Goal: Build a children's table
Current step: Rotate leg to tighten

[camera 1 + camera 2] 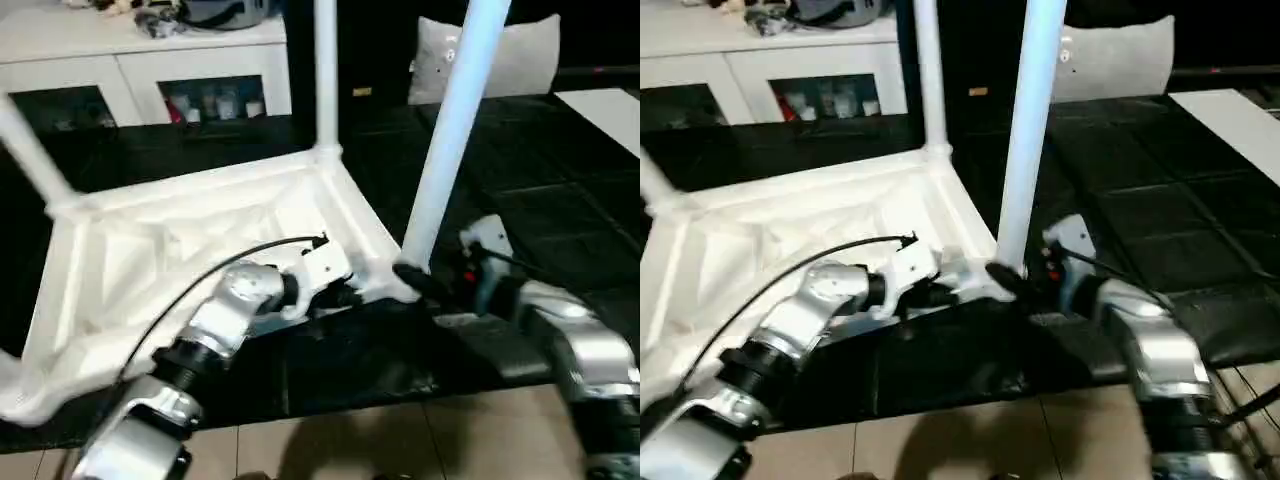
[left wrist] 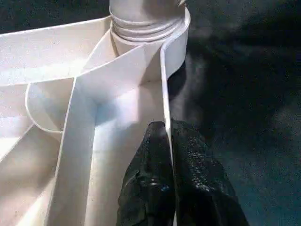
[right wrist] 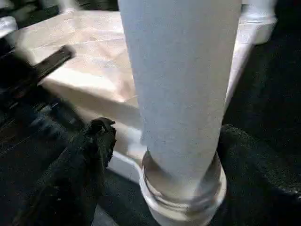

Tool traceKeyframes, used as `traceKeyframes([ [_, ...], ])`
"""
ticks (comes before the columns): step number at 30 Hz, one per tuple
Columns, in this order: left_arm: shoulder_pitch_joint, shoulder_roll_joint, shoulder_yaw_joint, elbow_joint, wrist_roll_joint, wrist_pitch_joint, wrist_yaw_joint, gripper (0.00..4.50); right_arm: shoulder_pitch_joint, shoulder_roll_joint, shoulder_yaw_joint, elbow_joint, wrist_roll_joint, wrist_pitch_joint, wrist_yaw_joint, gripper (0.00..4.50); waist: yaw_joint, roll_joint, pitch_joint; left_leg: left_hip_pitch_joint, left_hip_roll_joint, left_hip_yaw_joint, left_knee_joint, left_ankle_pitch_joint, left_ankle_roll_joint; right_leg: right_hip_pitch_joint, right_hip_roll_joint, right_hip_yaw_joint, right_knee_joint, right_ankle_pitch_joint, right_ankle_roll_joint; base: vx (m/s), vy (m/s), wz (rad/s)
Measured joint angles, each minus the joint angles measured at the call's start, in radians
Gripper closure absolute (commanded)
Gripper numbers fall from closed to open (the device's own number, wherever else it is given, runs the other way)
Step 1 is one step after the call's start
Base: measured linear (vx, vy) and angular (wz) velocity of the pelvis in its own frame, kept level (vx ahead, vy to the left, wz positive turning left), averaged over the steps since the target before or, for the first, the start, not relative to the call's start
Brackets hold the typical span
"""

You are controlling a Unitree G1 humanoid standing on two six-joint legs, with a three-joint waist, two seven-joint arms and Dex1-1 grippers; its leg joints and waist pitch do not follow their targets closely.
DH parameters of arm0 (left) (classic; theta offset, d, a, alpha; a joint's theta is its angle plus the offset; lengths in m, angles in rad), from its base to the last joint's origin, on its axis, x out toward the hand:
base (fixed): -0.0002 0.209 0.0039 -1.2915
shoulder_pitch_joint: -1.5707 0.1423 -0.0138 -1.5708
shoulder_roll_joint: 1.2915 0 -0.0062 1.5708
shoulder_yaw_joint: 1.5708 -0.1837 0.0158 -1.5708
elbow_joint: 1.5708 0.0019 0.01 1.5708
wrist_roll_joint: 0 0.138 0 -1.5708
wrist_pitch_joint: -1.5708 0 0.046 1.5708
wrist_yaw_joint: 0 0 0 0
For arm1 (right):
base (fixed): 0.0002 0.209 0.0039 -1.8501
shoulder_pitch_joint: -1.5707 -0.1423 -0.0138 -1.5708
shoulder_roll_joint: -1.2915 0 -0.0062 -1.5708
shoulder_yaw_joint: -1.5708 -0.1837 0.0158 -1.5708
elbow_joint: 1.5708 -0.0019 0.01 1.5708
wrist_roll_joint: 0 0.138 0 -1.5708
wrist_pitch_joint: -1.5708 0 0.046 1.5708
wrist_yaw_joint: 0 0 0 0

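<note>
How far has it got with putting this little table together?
Three legs stand in corner sockets of the upturned table top: far left, far right and near right. The left gripper pinches the top's rim, and the right gripper straddles the near leg's base. A fourth leg is in the near left corner, mostly out of view.

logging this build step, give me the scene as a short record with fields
top: table top lies underside up on a black-covered work table
legs: four stand in corner sockets, one mostly out of view; near leg at the near right corner, far leg behind it, left leg leaning
left gripper: jaws shut on the top's rim beside the near leg's socket
right gripper: jaws open on either side of the near leg's base
background: cabinet
</note>
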Motion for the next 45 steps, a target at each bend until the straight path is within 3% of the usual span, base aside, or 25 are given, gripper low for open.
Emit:
traceKeyframes([
  [3,-0.001,0.043,-0.013,0.001,-0.009,-0.04,-0.077,4.5,0.002,-0.06,0.012,-0.017,0.013,0.002,0.092,0.45,0.004,0.0,0.0,0.0,0.0,0.0,0.0,0.0,0.0,0.0,0.0,0.0,0.0,0.0,0.0,0.0,0.0,0.0],
  [7,-0.005,0.106,-0.03,0.023,-0.029,-0.132,-0.208,4.5,0.02,-0.165,0.024,-0.034,0.049,0.003,0.266,0.61,0.023,0.0,0.0,0.0,0.0,0.0,0.0,0.0,0.0,0.0,0.0,0.0,0.0,0.0,0.0,0.0,0.0,0.0],
  [11,-0.014,0.124,-0.046,0.038,-0.041,-0.182,-0.293,4.5,0.023,-0.185,0.062,-0.041,0.076,0.003,0.358,0.83,0.036,0.0,0.0,0.001,0.0,0.0,0.002,0.0,0.0,0.001,0.0,0.0,0.001,0.0,0.0,0.0,0.0,0.0],
  [16,-0.014,0.124,-0.069,0.038,-0.062,-0.21,-0.373,4.5,0.022,-0.198,0.102,-0.047,0.077,0.003,0.422,1.42,0.053,-0.001,0.0,0.0,0.0,0.0,0.002,0.0,0.0,0.001,-0.001,0.0,0.001,0.0,0.0,0.0,0.0,0.0],
  [28,-0.015,0.122,-0.084,0.04,-0.068,-0.251,-0.421,4.5,0.02,-0.195,0.157,-0.047,0.075,-0.011,0.481,2.42,0.056,-0.001,0.0,0.0,0.0,0.0,0.002,0.0,0.0,0.001,-0.001,0.0,0.001,0.0,0.0,0.0,0.0,0.0],
  [36,-0.013,0.113,-0.075,0.038,-0.071,-0.21,-0.406,4.5,0.036,-0.19,0.142,-0.07,0.077,0.013,0.453,2.49,0.056,-0.001,0.0,0.002,0.0,0.0,0.002,0.0,0.0,0.003,-0.001,0.0,0.001,0.0,0.0,0.0,0.0,0.0],
  [40,0.005,0.092,-0.032,0.01,-0.068,-0.086,-0.304,4.5,0.052,-0.119,0.093,-0.095,0.067,0.071,0.284,2.5,0.043,-0.001,0.0,0.005,0.0,0.0,0.004,0.0,0.0,0.005,-0.001,0.0,0.002,0.0,0.0,0.0,0.0,0.0],
  [45,0.012,0.027,0.013,-0.011,-0.039,0.039,-0.126,4.5,0.013,0.017,0.037,-0.064,0.004,0.106,0.007,2.52,-0.016,-0.002,0.001,0.002,0.0,0.001,0.004,-0.003,-0.005,0.005,-0.001,0.001,0.001,0.0,0.0,0.0,0.0,0.0],
])
